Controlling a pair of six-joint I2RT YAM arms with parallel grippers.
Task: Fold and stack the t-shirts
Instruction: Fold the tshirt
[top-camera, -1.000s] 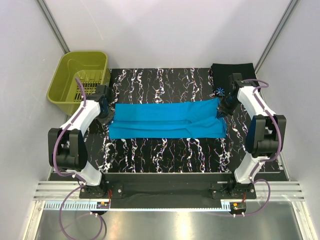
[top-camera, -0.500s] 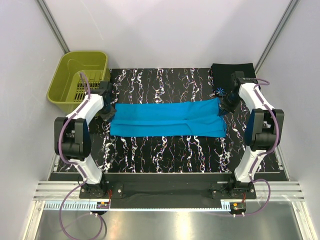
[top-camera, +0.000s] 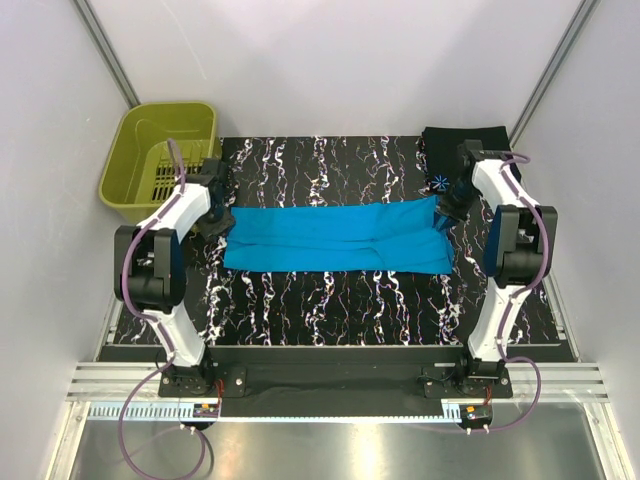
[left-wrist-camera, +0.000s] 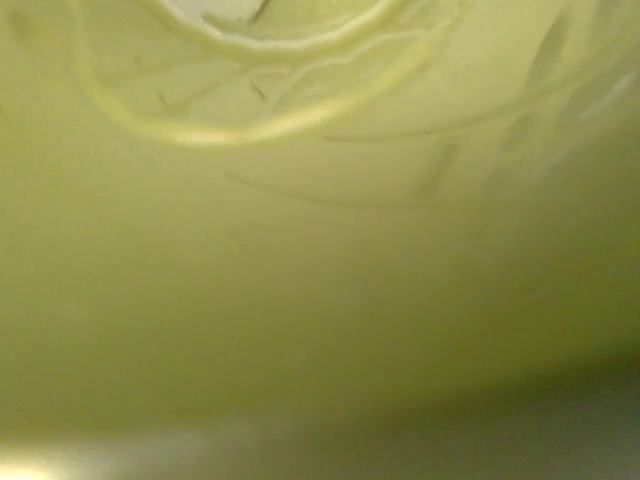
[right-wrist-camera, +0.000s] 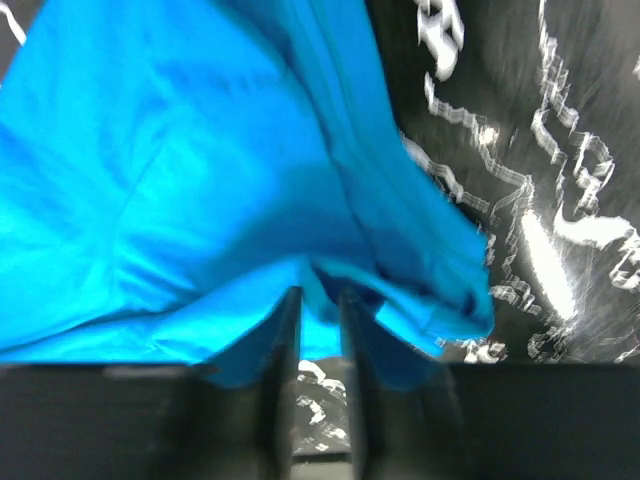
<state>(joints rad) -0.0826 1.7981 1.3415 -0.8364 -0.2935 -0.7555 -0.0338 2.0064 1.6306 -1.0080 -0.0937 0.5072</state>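
Note:
The turquoise t-shirt (top-camera: 335, 238) lies folded into a long band across the marbled mat. The black t-shirt (top-camera: 462, 147) sits folded at the back right corner, its starburst mark (top-camera: 437, 182) showing. My left gripper (top-camera: 218, 213) is at the band's left end; its fingers are out of sight in the left wrist view, which shows only blurred olive plastic. My right gripper (top-camera: 447, 212) is at the band's right end. In the right wrist view the right gripper (right-wrist-camera: 318, 297) has its jaws a little apart, the turquoise t-shirt (right-wrist-camera: 200, 180) drooping over the tips.
An olive-green basket (top-camera: 165, 107) stands at the back left, close beside my left wrist; its wall (left-wrist-camera: 300, 250) fills that wrist's view. The black marbled mat (top-camera: 330, 300) covers the table. White walls close in on three sides.
Both grippers have moved a little toward the back with the shirt's ends, and the band has shifted slightly away from the arm bases.

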